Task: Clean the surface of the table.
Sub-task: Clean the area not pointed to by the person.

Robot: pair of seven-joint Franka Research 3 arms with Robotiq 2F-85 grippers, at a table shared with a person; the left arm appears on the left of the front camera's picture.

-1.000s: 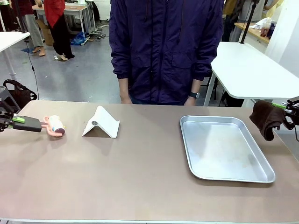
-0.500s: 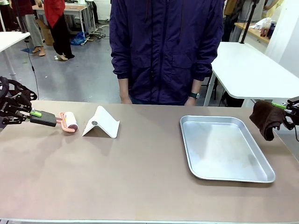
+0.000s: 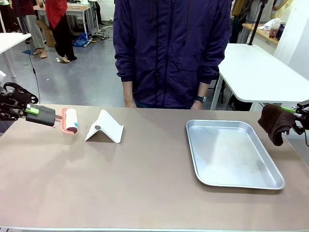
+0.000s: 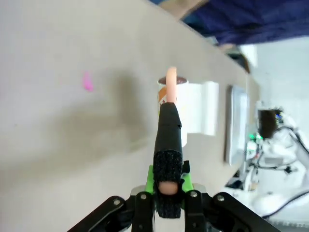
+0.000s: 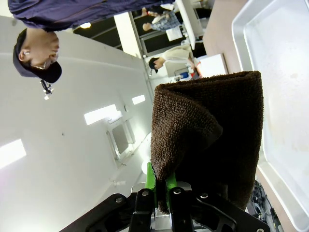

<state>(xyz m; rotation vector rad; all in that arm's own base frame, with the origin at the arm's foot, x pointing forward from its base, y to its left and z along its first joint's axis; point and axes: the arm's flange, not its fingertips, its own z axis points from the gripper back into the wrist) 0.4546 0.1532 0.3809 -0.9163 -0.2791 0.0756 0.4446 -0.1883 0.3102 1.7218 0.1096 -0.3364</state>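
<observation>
The brownish-taupe surface (image 3: 145, 188) is spread across the lower half of the front view, and a person in a dark purple jacket (image 3: 169, 48) is stood at its 12 o'clock edge. At 10 o'clock a lint roller (image 3: 71, 120) is held by its black-wrapped handle in the left fingers (image 3: 32, 110), which are clamped tight on it. The roll is held clear of the surface. Just at the roller's 3 o'clock a white folded stand (image 3: 105, 126) is set. A silver metal tray (image 3: 227, 154) is laid at 3 o'clock. Past the tray, at the surface's 3 o'clock edge, a brown cloth (image 3: 275, 123) is pinched in the right fingers (image 3: 291, 110) and hung in the air. A small pink speck (image 4: 87, 81) is seen on the surface in the left wrist view. A white-topped table (image 3: 256, 72) and grey floor (image 3: 72, 77) are seen behind.
</observation>
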